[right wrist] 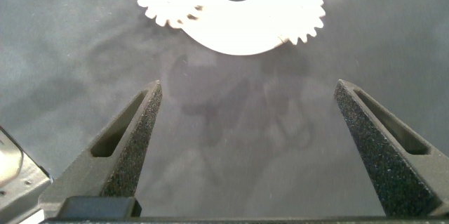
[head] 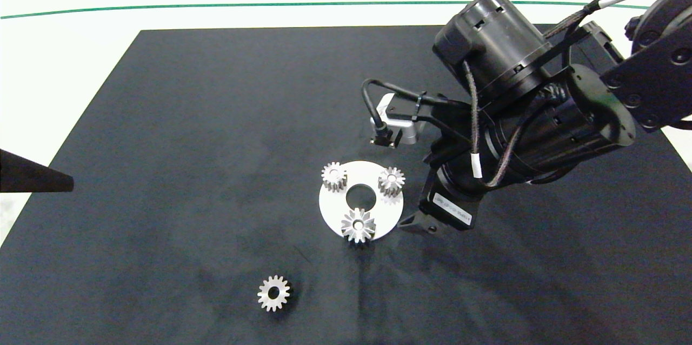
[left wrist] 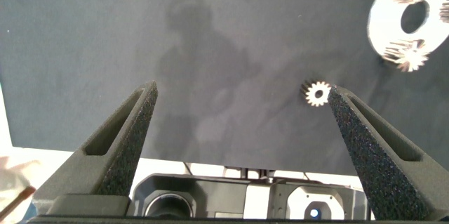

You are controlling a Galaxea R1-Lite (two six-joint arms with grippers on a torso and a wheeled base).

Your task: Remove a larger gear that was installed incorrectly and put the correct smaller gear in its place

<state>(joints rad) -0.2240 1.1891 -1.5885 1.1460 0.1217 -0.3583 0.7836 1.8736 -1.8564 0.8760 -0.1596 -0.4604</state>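
At the far left edge of the head view, your left arm (head: 32, 177) is sitting parked with a fingertip over the black mat's left edge; its wrist camera is showing the left gripper (left wrist: 242, 122) with fingers spread wide and nothing between them.

Moving right, in the lower middle of the frame, the smaller gear (head: 273, 293) is lying flat on the mat by itself, well apart from the white disc (head: 331, 205). You are not yet picking it up.

At the centre, the disc is carrying three gears: two small gears (head: 334, 176) along its upper part, and the larger gear (head: 358, 225) sitting at its lower edge, apparently installed in its place.

Just right of the disc, the right gripper (head: 419, 221) is hovering low with its fingers wide apart and empty, the disc showing just ahead of them in its wrist view.

So you are at the very start, I judge: removal, then fetching and fitting the replacement, are all waiting.
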